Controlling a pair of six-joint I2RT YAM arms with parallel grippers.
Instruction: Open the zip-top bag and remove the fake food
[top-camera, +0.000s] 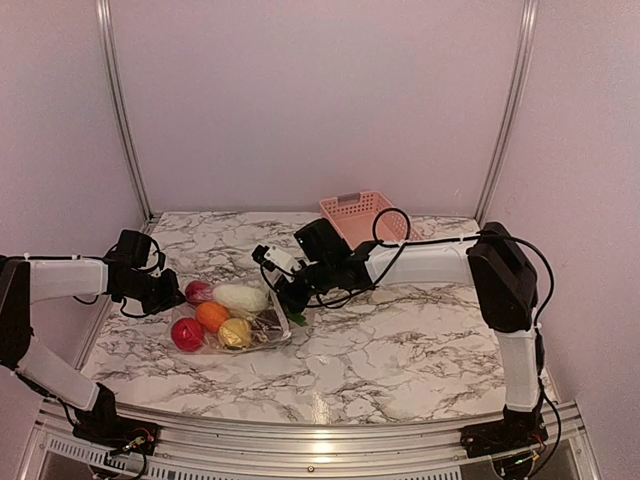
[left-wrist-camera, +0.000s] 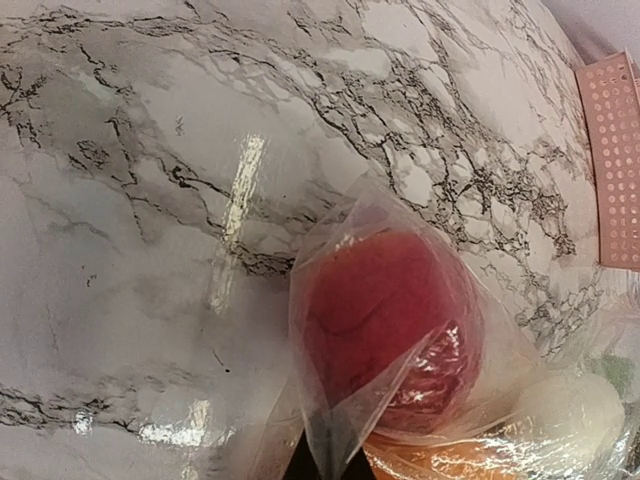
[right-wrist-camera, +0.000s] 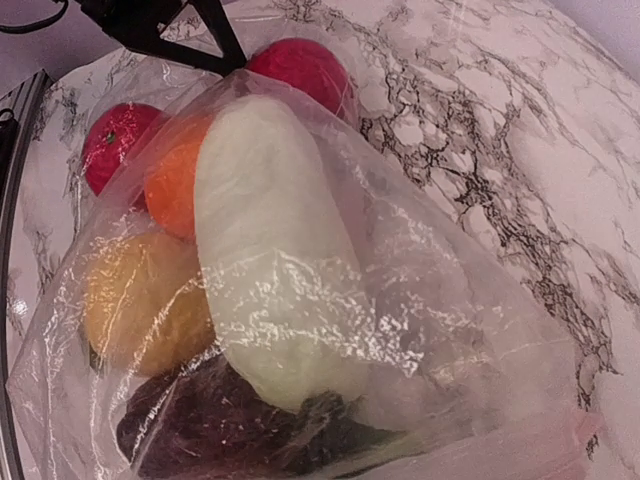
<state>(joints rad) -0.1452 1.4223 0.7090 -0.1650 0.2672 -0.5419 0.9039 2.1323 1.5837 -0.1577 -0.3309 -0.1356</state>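
Note:
The clear zip-top bag (top-camera: 262, 330) lies on the marble table, open, with the fake food inside: a dark red piece (top-camera: 198, 291), a pale piece (top-camera: 241, 298), an orange one (top-camera: 212, 315), a red one (top-camera: 187, 334) and a yellow one (top-camera: 235, 332). My left gripper (top-camera: 170, 293) is shut on the bag's far left corner (left-wrist-camera: 335, 440), its dark fingertips (left-wrist-camera: 300, 470) just showing. My right gripper (top-camera: 292, 302) is at the bag's right end, where the zip strip (right-wrist-camera: 560, 450) runs. Its fingers are hidden by the plastic, and the bag is pulled taut towards it.
A pink slatted basket (top-camera: 362, 215) stands at the back, right of centre, and shows at the edge of the left wrist view (left-wrist-camera: 615, 160). Pink walls and metal corner posts close the table on three sides. The right arm's cable loops above the table near the basket.

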